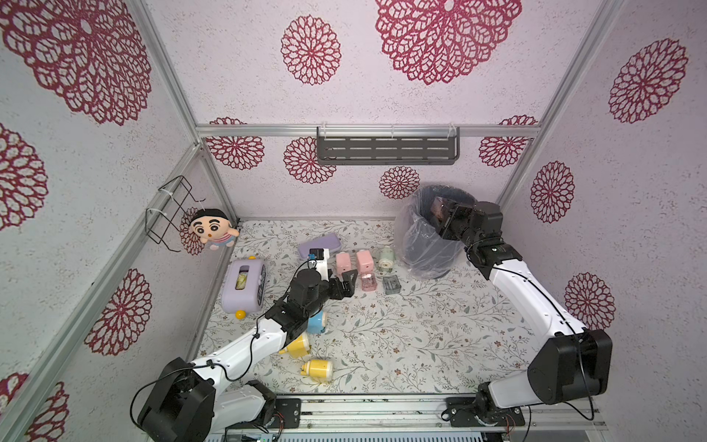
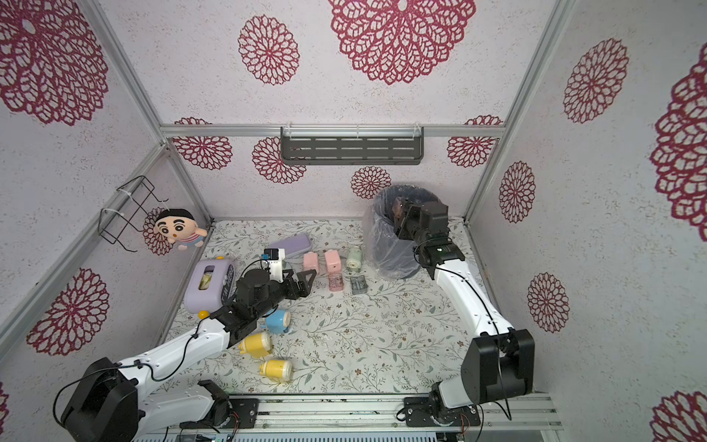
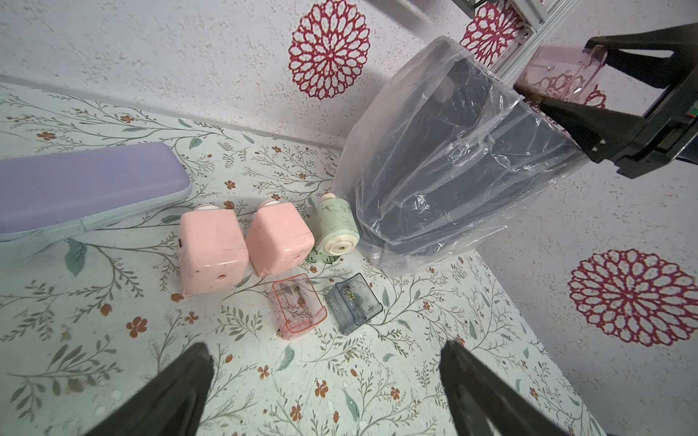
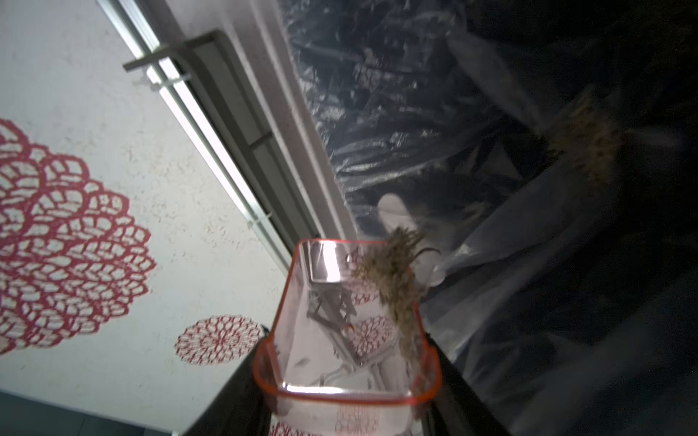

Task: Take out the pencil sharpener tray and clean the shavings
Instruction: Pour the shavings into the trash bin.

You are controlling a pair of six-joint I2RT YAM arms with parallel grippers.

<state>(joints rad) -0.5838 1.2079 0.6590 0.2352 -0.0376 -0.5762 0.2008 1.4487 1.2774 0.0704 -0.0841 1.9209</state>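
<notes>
My right gripper (image 4: 343, 377) is shut on a clear red-rimmed tray (image 4: 340, 324), tipped over the bag-lined dark bin (image 1: 424, 245). Tan-brown shavings (image 4: 393, 279) cling along the tray's wall and spill past its open end, and a heap of shavings (image 4: 589, 139) lies inside the bin. My left gripper (image 3: 326, 351) hangs open above the mat with nothing between its fingers. Ahead of it stand two pink sharpeners (image 3: 211, 256) (image 3: 279, 241) and a green one (image 3: 336, 226). A pink tray (image 3: 298, 305) and a grey tray (image 3: 353, 304) lie in front of them.
A purple case (image 1: 319, 245) lies behind the sharpeners and a lilac box (image 1: 245, 283) stands at the left. A blue sharpener (image 1: 317, 321) and two yellow ones (image 1: 298, 344) (image 1: 317, 370) lie under and near the left arm. A grey shelf (image 1: 387, 149) hangs on the back wall.
</notes>
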